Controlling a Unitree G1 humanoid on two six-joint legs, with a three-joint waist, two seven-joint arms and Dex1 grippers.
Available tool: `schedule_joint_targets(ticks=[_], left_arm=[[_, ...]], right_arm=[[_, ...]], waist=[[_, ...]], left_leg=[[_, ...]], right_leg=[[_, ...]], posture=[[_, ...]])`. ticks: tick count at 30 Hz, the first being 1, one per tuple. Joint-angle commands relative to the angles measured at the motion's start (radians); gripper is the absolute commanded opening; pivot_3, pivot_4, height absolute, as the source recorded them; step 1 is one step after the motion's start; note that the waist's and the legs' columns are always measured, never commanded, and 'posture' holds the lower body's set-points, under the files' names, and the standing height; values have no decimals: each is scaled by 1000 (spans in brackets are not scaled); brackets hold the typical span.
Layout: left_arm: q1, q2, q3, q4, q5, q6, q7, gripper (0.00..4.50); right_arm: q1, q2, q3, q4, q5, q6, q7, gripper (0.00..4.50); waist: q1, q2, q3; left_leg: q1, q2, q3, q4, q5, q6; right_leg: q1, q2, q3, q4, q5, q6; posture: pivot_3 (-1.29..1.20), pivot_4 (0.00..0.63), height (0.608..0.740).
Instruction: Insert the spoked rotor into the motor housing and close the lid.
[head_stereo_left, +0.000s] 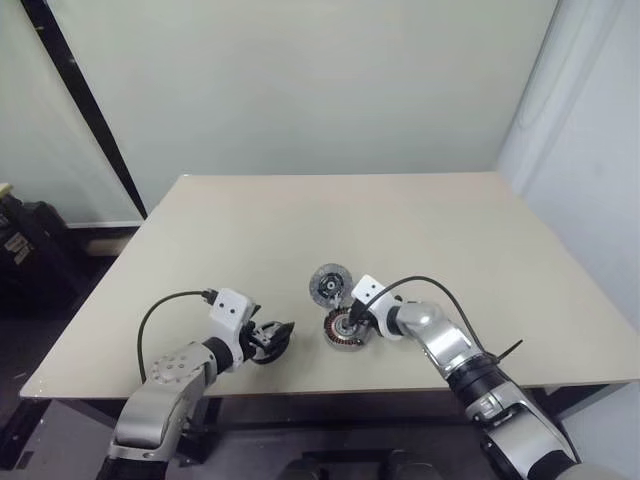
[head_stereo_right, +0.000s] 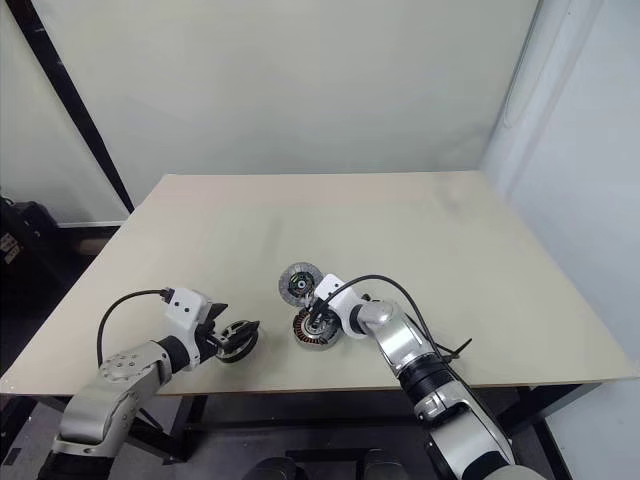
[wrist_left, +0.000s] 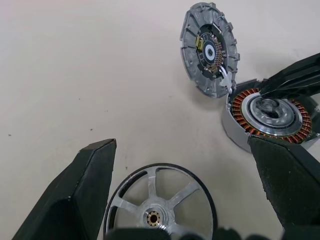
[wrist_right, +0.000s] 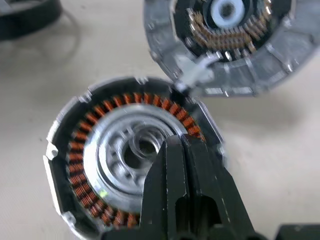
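the left claw (wrist_left: 165, 200) gapes around the silver spoked rotor (wrist_left: 160, 205); the copper-wound grey motor housing (head_stereo_left: 345, 330) lies rightward, under the closed right claw (wrist_right: 181, 145).

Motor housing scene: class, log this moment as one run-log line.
left gripper: open around spoked rotor | right gripper: shut, over motor housing hub | lid: open

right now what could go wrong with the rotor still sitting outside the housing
1. The right gripper has its fingers shut over the motor housing hub, filling the spot where the spoked rotor must go; it may block insertion or nudge the housing.
2. The lid stands open on its hinge beside those fingers; a bump could swing it closed too soon.
3. The left gripper is open around the rotor, so a poor close could push it away.
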Motion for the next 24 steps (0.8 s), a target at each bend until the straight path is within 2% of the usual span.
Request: schedule_joint_targets(ticks=[1,8,24], left_arm=[[-25,-1,12,-11,8,-27,-6,4500],[-33,-2,4,-1,12,-31,-11,4500],[-17,0,7,-22,11,-28,-9,4500]], right_arm=[[-6,-8,-16,-62,6,13,5,30],[-11,-3,-35,-75,22,9,-8,30],[-20,57,-59,90,20,-181,-38,30]], waist=[[0,0,0],[0,0,0],[0,0,0]], left_leg=[[0,0,0,0,0,0],[0,0,0,0,0,0],[0,0,0,0,0,0]], right_leg=[[0,0,0,0,0,0],[0,0,0,0,0,0],[0,0,0,0,0,0]], posture=[[0,0,740],[0,0,740],[0,0,740]])
